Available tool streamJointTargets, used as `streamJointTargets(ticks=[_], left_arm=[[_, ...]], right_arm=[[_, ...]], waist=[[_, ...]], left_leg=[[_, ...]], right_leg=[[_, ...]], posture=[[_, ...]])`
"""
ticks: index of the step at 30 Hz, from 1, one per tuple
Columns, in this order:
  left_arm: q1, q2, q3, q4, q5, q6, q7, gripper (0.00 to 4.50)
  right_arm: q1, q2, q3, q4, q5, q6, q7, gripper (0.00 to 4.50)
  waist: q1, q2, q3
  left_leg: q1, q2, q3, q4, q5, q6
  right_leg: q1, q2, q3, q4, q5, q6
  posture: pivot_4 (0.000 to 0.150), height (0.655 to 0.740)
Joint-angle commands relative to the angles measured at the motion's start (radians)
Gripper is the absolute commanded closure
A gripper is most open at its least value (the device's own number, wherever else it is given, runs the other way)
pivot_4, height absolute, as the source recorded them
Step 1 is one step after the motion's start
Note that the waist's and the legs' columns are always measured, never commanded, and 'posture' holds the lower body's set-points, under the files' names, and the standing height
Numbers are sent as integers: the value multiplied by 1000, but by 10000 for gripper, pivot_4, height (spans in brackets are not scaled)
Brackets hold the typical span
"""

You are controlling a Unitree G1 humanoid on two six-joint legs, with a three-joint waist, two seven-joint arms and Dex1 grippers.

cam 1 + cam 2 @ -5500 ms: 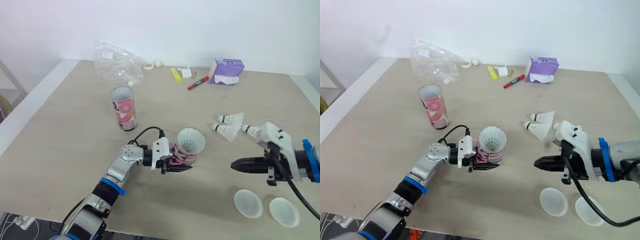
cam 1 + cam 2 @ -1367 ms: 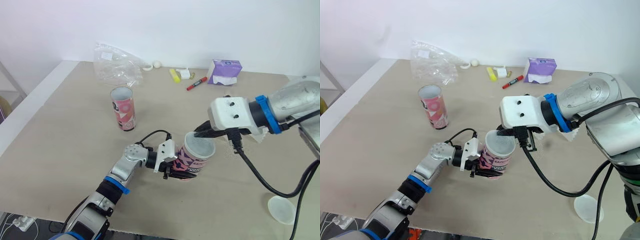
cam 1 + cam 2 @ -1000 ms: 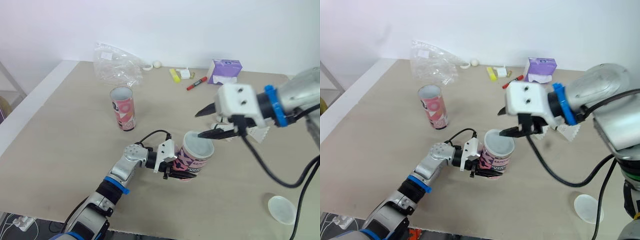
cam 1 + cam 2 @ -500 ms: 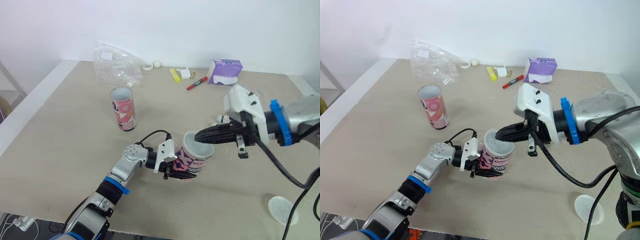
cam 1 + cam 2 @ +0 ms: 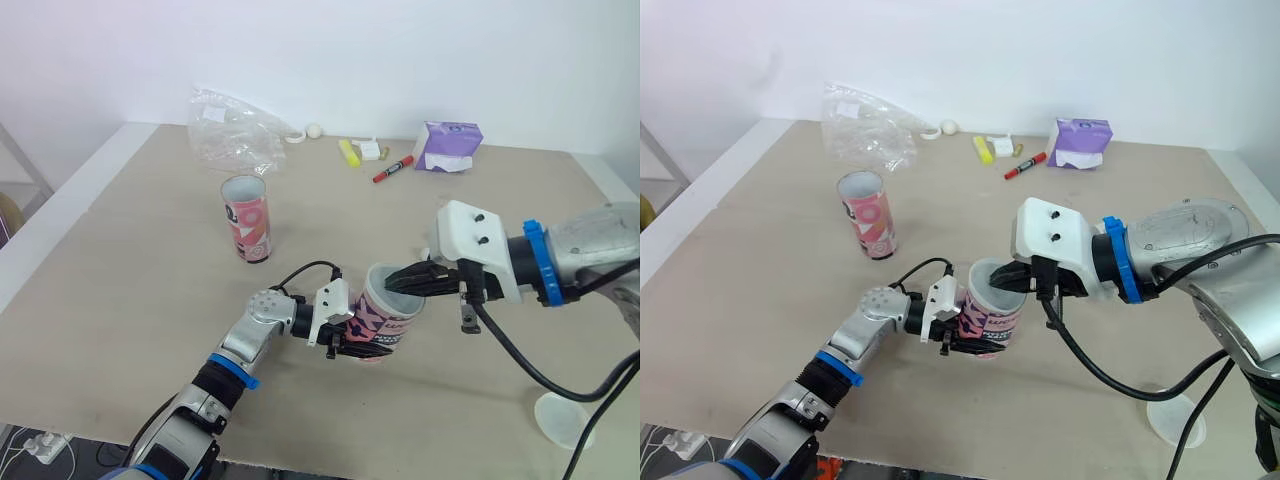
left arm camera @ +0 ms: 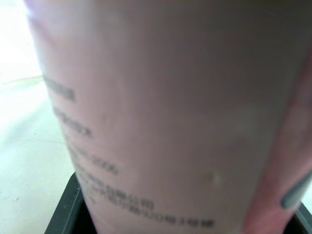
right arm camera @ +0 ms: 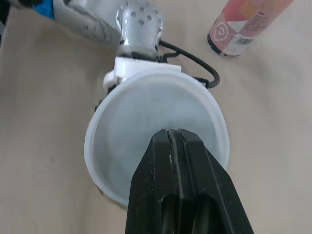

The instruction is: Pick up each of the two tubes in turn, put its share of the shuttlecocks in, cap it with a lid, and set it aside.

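while the left gripper (image 5: pixel 362 344) squeezes the pink tube (image 5: pixel 386 318) from both sides with its black fingers, the tube leans a little near the front middle of the table (image 5: pixel 150 260). i cannot tell if its bottom touches the table. a white lid (image 7: pixel 146 117) sits on the top of this tube and covers the mouth. the right gripper (image 7: pixel 174 137) has its two fingers pressed tight together, with nothing between them, and the tips rest on the lid close to its middle. the right arm reaches in from the right side.

the second tube (image 5: pixel 246 217) stands straight up, farther back and to the left, well apart from the held one. its top is open. the other lid (image 5: pixel 560 420) lies flat on the table near the front right edge, well apart from both tubes.

at the back of the table lie a clear plastic bag (image 5: pixel 235 135), a small white ball (image 5: pixel 314 129), a yellow pen (image 5: pixel 351 152), a red marker (image 5: pixel 389 168) and a purple box (image 5: pixel 449 146).
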Motion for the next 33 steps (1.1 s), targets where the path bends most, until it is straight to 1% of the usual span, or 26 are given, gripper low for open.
streamJointTargets(ticks=[1,5,9,15,17,22,28,33], left_arm=[[22,9,-24,44,29,29,10,21310],[23,9,-24,43,29,30,13,21310],[22,9,-23,45,27,34,13,21310],[21,8,-24,47,29,31,9,21310],[20,7,-24,47,31,31,8,21310],[20,3,-23,48,29,34,8,21310],[23,1,-20,48,24,41,15,21310],[25,0,-22,47,24,38,20,21310]], right_arm=[[43,-26,90,-11,-45,-24,36,44606],[42,-17,75,-2,-53,-47,39,44606],[22,-2,49,-7,-19,-37,44,44606],[-48,101,4,-15,130,120,-11,44606],[-61,121,10,-19,151,172,-34,44606],[-38,78,99,-16,67,171,-49,44606],[-46,47,164,-14,17,156,-34,44606],[-69,57,211,-11,-2,176,-38,44606]], waist=[[0,0,0],[0,-1,-1],[0,-1,-1],[-1,-1,0],[-2,-1,0],[-2,-1,-1],[-2,-2,-5],[-3,-6,-9]], left_leg=[[0,0,0,0,0,0],[1,0,0,0,0,0],[1,0,0,0,0,0],[0,1,0,0,0,0],[0,1,0,0,0,0],[-1,1,0,0,0,0],[1,1,-1,0,0,0],[3,1,-1,-1,0,0]], right_leg=[[0,0,0,0,0,0],[1,1,0,0,0,0],[1,1,0,0,0,0],[0,1,0,0,0,0],[-1,1,0,0,0,-1],[-1,0,0,0,0,-1],[-1,0,0,0,-2,-4],[-2,0,0,-1,-3,-5]], posture=[[1500,7400],[1500,7400],[1500,7400],[1500,7400],[1500,7400],[1500,7400],[1500,7400],[1500,7400]])
